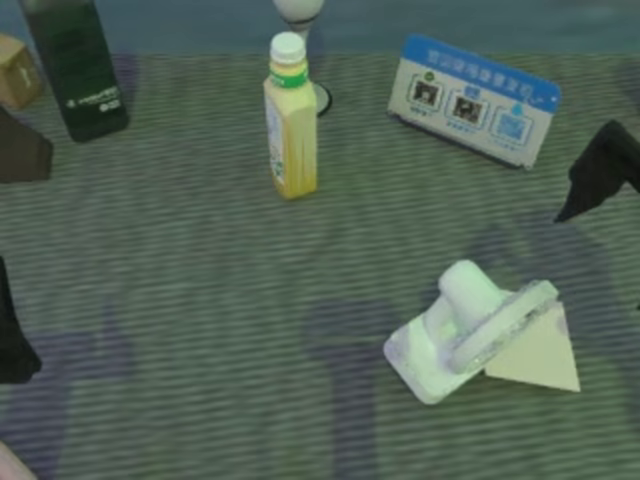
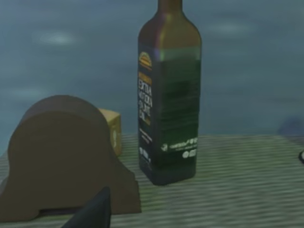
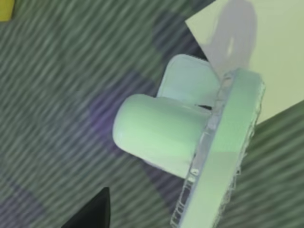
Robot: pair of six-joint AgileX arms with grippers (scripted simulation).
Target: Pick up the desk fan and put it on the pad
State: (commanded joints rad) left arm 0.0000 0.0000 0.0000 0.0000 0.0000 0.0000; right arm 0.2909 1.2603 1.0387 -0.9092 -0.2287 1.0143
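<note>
Right claw (image 1: 600, 180): raised at the tabletop's right edge, holding nothing; spread or pressed together cannot be told.
Left claw (image 1: 15, 340): parked at the left edge, finger state likewise unreadable.
Desk fan (image 1: 470, 325): below the right claw and apart from it, standing upright, base beside the pad (image 1: 540, 355) (most of the cream shows beyond the ring guard).
Progress: fan not yet on the pad; still to be grasped and put there.
Writing: dark bottle (image 2: 167, 95) label partly legible, extra virgin olive oil; sign card (image 1: 472, 100) text unreadable.
Juice bottle (image 1: 290, 120): far across the tabletop (image 1: 200, 300), untouched.
</note>
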